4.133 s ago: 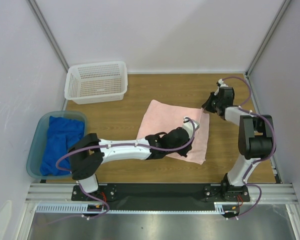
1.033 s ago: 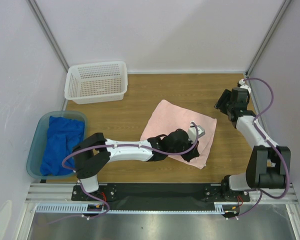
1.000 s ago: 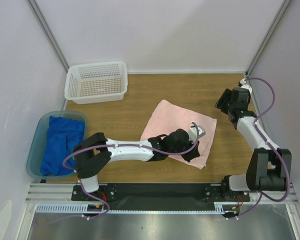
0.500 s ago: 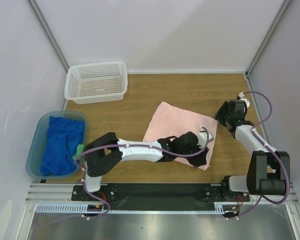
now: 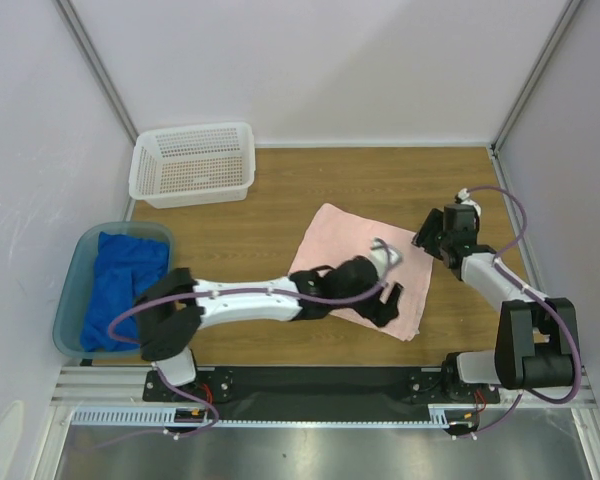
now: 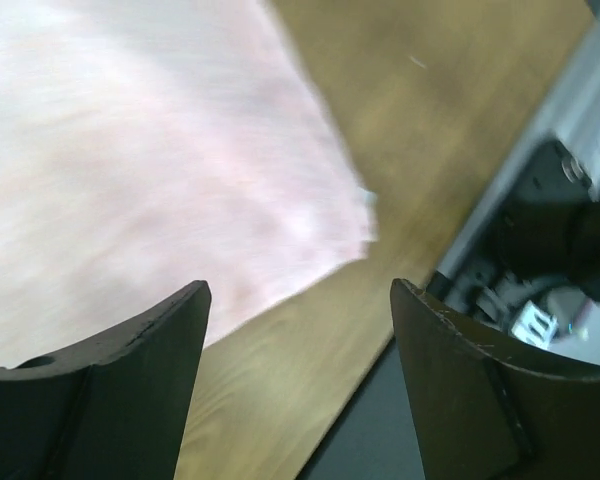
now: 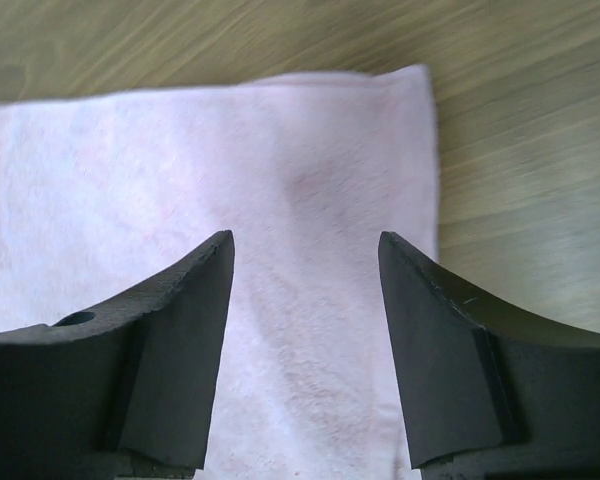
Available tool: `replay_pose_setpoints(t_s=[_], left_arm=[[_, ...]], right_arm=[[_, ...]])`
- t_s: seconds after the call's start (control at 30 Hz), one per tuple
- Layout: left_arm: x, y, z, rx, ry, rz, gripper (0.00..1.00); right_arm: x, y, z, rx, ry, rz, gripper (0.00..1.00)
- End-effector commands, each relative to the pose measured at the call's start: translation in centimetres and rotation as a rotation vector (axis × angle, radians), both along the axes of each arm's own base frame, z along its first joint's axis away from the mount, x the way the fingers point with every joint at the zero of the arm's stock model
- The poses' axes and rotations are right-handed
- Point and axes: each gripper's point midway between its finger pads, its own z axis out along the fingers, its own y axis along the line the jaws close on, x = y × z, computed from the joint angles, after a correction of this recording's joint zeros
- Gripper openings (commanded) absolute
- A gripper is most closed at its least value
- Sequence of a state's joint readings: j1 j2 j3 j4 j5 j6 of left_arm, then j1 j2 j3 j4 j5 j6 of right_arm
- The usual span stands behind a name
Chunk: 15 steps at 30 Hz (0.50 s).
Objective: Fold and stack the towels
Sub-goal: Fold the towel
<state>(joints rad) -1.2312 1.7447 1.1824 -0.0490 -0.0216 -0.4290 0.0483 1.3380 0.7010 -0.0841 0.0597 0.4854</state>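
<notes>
Blue towel [image 5: 125,285] — bunched in the translucent tub [image 5: 72,262], well to the left of both claws and not yet folded. The basket [image 5: 193,163] is rigid white perforated plastic, also well apart from the claws. No green towel can be made out.

Left claw [image 6: 298,292]: fingers spread wide with nothing between them. It hangs over the near corner of the pink towel [image 5: 342,235]. This towel lies flat on the wood-grain table [image 5: 280,205], under and between the two claws.

Right claw [image 7: 302,240]: fingers apart and empty, directly above the towel's far right corner.

Handling, as judged: the pink towel is terry cloth — light, limp, with a nappy surface that should not slip in a pinch. It will sag and drape once lifted, so one hold will not keep an edge straight. The best holds are the two corners under the claws, pinched low against the table to catch the hem.
</notes>
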Motion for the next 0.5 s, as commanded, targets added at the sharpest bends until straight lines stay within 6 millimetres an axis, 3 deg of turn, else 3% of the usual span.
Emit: replay_pose_setpoints(t_s=[0.0,0.03,0.07,0.13,0.17,0.33,0.47], left_arm=[[5.2,5.7,1.7,-0.039,0.048,0.319,0.78],[6.8,7.4,1.2,-0.050,0.094,0.417,0.76],[7.2,9.7,-0.2,-0.022,0.113,0.486,0.73],[8.1,12.2,-1.6,-0.026,0.175,0.601,0.63],[8.6,14.3,-3.3,-0.001,0.201,0.658,0.61],[9.7,17.4,-4.6,-0.014,0.219,0.788,0.51],[10.2,19.8,-5.7,0.049,0.206,0.868,0.51]], right_arm=[[0.0,1.8,-0.3,-0.017,-0.002,0.059,0.63],[-0.2,2.0,-0.5,-0.022,0.005,0.067,0.63],[-0.3,2.6,-0.6,-0.025,0.008,0.083,0.61],[-0.4,3.1,-0.4,-0.026,0.002,0.104,0.59],[-0.3,3.5,-0.3,-0.022,-0.007,0.115,0.56],[-0.3,6.7,-0.1,-0.033,-0.026,0.211,0.50],[-0.5,8.4,-0.6,-0.052,-0.004,0.263,0.48]])
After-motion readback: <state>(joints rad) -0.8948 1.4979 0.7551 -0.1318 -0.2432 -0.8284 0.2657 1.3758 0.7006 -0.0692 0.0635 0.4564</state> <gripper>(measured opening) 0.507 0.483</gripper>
